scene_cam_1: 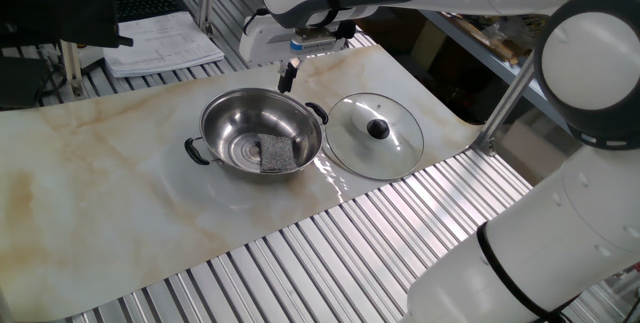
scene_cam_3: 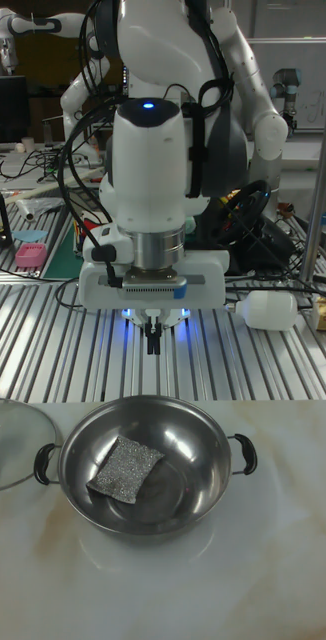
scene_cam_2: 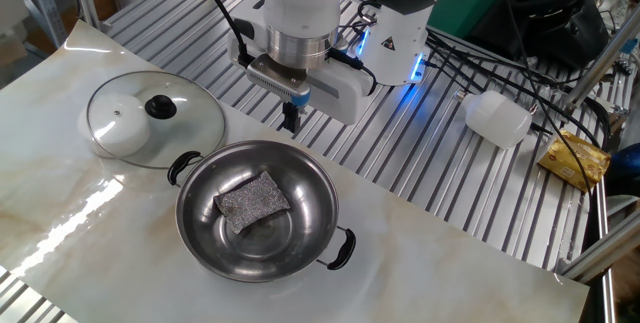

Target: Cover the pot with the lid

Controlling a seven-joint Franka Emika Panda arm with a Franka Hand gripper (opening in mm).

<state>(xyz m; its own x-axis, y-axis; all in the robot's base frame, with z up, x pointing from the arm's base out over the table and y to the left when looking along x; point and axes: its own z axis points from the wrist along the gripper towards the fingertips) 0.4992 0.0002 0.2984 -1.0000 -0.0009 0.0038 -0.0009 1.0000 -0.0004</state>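
The shiny steel pot [scene_cam_1: 232, 128] [scene_cam_2: 310, 233] [scene_cam_3: 198, 470] stands uncovered on the marble mat, a grey scouring pad [scene_cam_1: 272, 153] [scene_cam_2: 252, 199] [scene_cam_3: 126, 466] lying inside it. Flat on the mat beside the pot rests the glass lid [scene_cam_1: 395, 148] [scene_cam_2: 120, 128] [scene_cam_3: 8, 460] with its black knob; the tall fixed view cuts it at the left edge. My gripper [scene_cam_1: 289, 75] [scene_cam_2: 291, 118] [scene_cam_3: 154, 340] hangs shut and empty just beyond the pot's far rim, above the mat's edge, apart from both pot and lid.
The slatted metal table [scene_cam_1: 330, 263] surrounds the mat. Stacked papers [scene_cam_1: 160, 43] lie at the back in one fixed view. Behind the arm are a white plastic bottle [scene_cam_2: 498, 118] [scene_cam_3: 268, 310], a yellow packet [scene_cam_2: 575, 158] and cables [scene_cam_2: 480, 53].
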